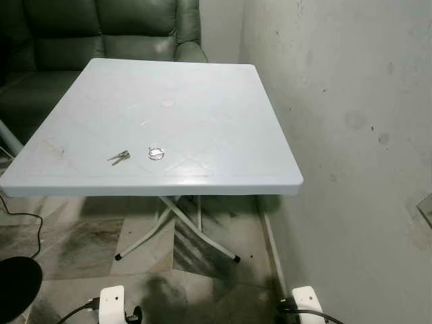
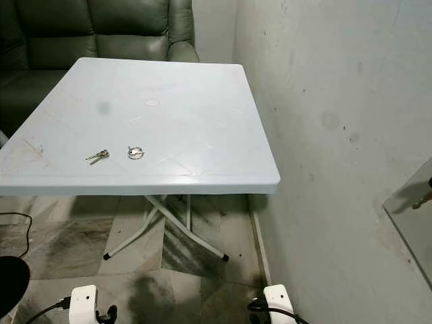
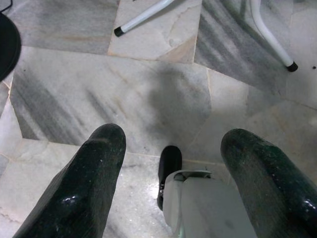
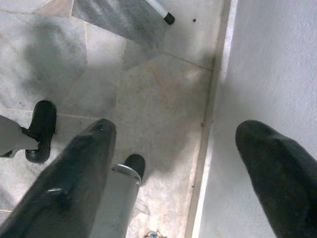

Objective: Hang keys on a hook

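Table (image 1: pixel 202 101): keys (image 1: pixel 119 158) lie crosswise.

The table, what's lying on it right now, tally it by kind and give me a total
On the light blue table:
Keys: 1 small bunch, near the front edge
Ring: 1 metal ring, beside the keys but apart from them
Total: 2 things

Both head views look forward and down from above onto the table (image 1: pixel 202 101) beside the wall (image 2: pixel 337 135), sharing almost the same scene. Each wrist view points steeply down, close over the marble floor (image 3: pixel 148 99), sharing the table's legs (image 4: pixel 161 11).
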Robot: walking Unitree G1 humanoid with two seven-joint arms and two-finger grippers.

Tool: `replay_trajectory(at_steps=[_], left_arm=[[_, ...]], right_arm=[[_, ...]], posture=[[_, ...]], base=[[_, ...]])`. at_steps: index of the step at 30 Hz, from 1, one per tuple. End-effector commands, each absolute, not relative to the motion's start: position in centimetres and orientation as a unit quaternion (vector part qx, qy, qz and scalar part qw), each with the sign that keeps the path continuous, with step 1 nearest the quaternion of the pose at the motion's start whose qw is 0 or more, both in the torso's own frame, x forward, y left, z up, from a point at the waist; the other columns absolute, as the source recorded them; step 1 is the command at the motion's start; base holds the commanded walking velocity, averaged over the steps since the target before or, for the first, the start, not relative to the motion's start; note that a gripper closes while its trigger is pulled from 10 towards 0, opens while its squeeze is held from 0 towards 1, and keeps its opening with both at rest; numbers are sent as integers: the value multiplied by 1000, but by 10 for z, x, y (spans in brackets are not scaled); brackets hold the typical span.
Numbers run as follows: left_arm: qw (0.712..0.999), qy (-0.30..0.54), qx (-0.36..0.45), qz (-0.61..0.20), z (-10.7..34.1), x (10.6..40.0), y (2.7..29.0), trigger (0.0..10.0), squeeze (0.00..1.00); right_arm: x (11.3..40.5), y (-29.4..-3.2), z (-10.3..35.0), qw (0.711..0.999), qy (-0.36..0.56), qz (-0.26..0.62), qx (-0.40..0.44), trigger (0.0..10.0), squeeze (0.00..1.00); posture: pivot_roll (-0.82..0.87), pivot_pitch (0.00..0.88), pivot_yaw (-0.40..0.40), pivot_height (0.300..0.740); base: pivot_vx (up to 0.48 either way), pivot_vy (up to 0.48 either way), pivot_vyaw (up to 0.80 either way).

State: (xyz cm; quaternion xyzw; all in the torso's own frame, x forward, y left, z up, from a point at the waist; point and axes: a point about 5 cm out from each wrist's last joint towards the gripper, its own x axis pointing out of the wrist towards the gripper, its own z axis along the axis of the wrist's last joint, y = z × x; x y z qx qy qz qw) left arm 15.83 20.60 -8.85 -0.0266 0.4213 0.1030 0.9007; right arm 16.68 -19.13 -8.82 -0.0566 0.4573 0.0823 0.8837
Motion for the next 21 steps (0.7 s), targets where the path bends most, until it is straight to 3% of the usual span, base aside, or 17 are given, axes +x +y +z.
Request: replay_trajectory(at_steps=[1,15,16,21], left_arm=[[902,417,-22,106,-87,160,207,10000,0],[904,413,-24,108,-87,161,205,10000,0],[905,412,-23,107,-87,162,205,10000,0],[906,409,-23,106,-86,163,205,10000,0]], right_arm=[[171,-194,-86,886,451,82,-69,10000,1000],[169,-193,-87,883,457,84,-71,10000,1000],[169,-193,-87,883,456,83,-70,10000,0],[167,-192,-88,878,458,99,-96,10000,0]], posture=[[-53,0,-47,740],[-51,0,-49,740],[-53,0,-50,740],[-54,0,-49,740]], base=[[0,0,0],[0,0,0],[0,0,0],[0,0,320]])
